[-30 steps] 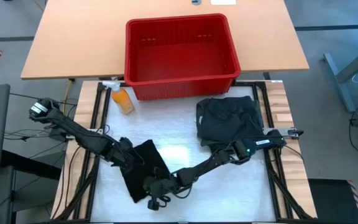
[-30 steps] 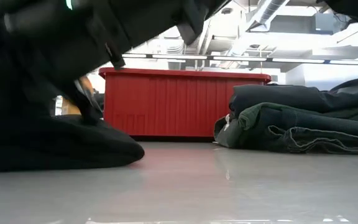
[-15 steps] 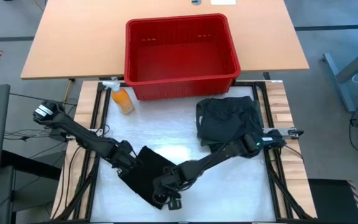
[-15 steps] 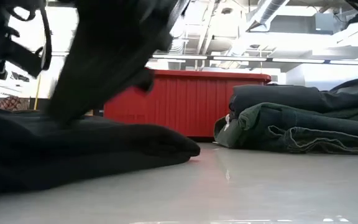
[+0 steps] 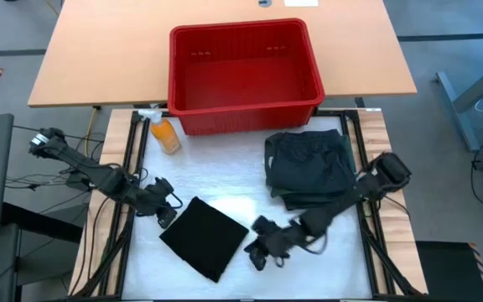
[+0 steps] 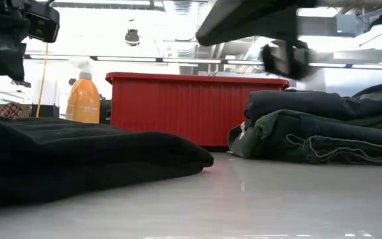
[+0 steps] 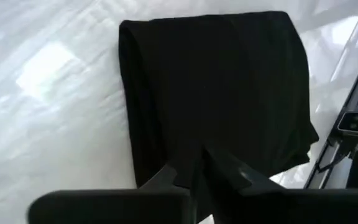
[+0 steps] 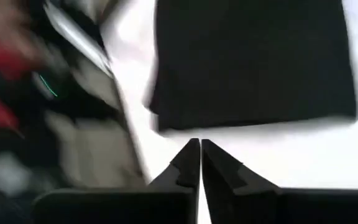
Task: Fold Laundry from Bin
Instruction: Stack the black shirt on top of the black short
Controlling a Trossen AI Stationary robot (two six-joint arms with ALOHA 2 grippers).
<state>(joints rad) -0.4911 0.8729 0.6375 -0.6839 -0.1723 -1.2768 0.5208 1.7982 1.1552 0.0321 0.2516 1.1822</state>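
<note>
A black cloth, folded into a flat rectangle, lies on the white table near its front edge, left of centre; it also shows in the low view and in both wrist views. My left gripper hovers shut just off the cloth's left corner, raised above the table. My right gripper hovers shut just right of the cloth, also raised. A stack of folded dark garments rests on the table's right side. The red bin stands at the far edge.
An orange spray bottle stands left of the bin's near corner. The stack of garments sits in front of the bin. Bare white table lies between the cloth and the stack. Dark frame rails run along both table sides.
Both grippers have come off the black cloth and risen. My left gripper has drawn back toward the table's left edge, my right toward the right edge. The cloth, bunched under the grippers a second ago, now lies flat as a neat folded rectangle.
</note>
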